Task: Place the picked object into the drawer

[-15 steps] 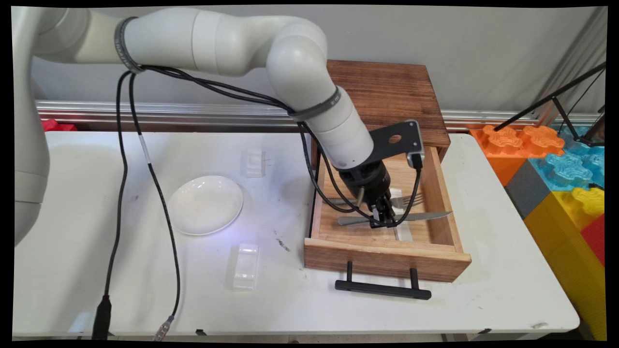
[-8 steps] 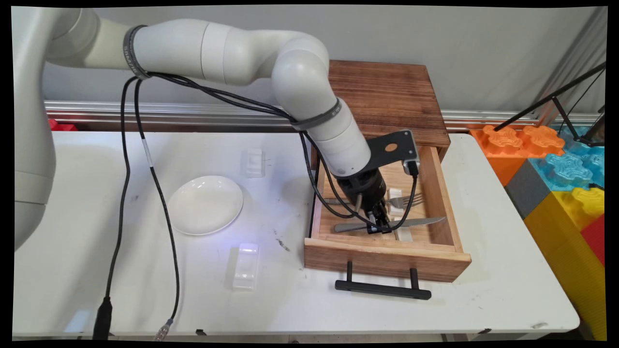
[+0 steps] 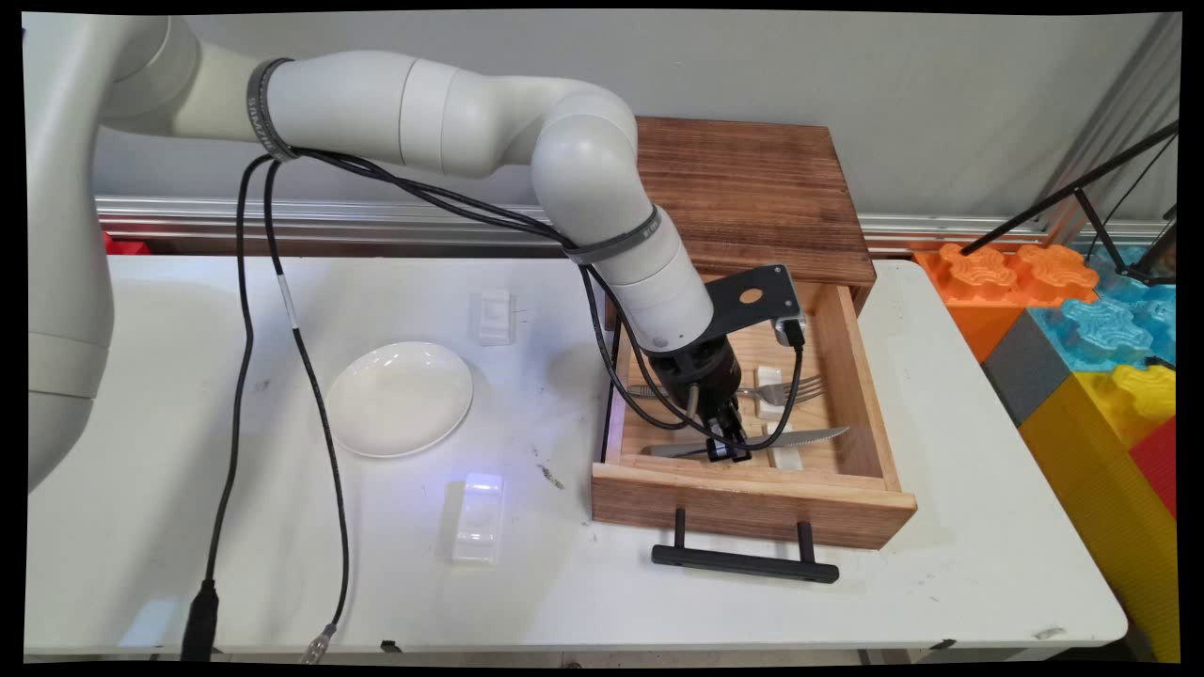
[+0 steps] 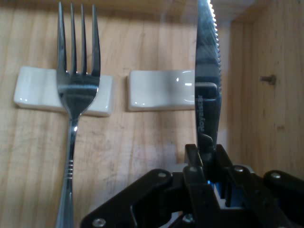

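Right now your gripper [image 3: 729,449] pinches the knife [image 4: 207,85] low in the open drawer [image 3: 851,362], right of centre frame; keep the blade level, clear of the fork [image 4: 76,95] and white rests [image 4: 159,90].

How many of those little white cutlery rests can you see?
4: two rests on the table, one behind the plate at and one in front; two in the drawer, one under the fork and one beside it.

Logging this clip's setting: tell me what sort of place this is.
Probably a robotics lab staged as a kitchen: a wooden drawer on a white table, cutlery inside, the knife in the gripper, and foam blocks beside it.
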### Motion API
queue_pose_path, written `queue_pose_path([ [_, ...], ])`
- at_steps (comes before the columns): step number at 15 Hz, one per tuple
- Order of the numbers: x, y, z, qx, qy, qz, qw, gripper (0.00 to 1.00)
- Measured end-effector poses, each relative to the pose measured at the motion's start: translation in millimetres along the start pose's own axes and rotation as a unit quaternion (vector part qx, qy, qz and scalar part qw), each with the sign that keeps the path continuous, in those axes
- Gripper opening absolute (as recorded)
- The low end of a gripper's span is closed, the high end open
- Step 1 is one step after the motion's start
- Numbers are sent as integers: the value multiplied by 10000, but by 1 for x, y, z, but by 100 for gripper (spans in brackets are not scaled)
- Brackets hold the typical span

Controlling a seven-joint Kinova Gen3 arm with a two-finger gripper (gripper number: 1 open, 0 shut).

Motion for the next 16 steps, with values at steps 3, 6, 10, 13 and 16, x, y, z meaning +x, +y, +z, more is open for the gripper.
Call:
queue_pose_path([
  [3, -2, -2, 4, -25, -12, -62, 10000, 0],
  [6, -2, -5, 8, -46, -9, -98, 9999, 0],
  [10, -2, -7, 11, -111, 20, -99, 9999, 100],
  [13, -2, -7, 12, -184, 37, -109, 9998, 100],
  [16, -3, -7, 12, -232, 47, -128, 9996, 100],
])
